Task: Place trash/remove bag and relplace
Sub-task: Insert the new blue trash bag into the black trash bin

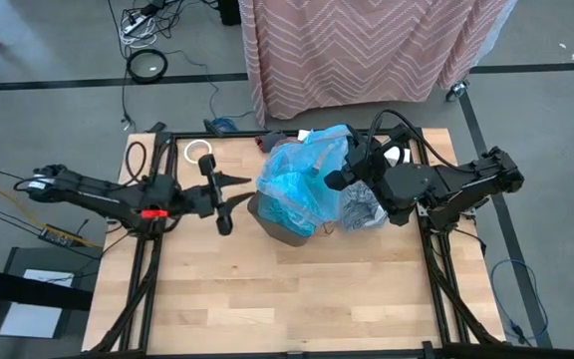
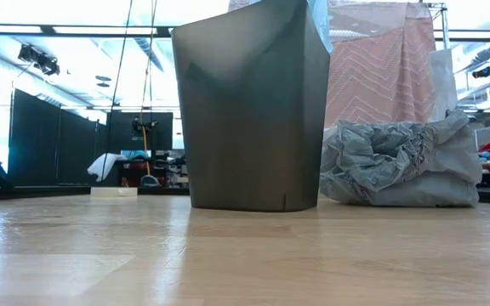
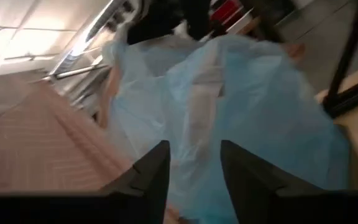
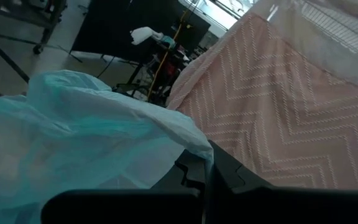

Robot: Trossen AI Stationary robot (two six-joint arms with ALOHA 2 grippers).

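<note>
A dark grey bin stands on the table with a bright blue plastic bag draped over its top. The grey translucent liner lies crumpled on the table just right of the bin. The trash scraps are out of view. My left gripper is open, level, just left of the bin, with the blue bag ahead of its fingers. My right gripper is above the bin's right side, shut on the blue bag. My right gripper pinches the blue bag by its upper edge between its two fingers, coming from the table's right side above the bin. The film billows away from the fingers over the bin's top. One layer or several, I cannot tell.
A white tape roll lies near the table's far left corner. A pink zigzag cloth hangs beyond the far edge. Bare wood spreads across the near half of the table.
</note>
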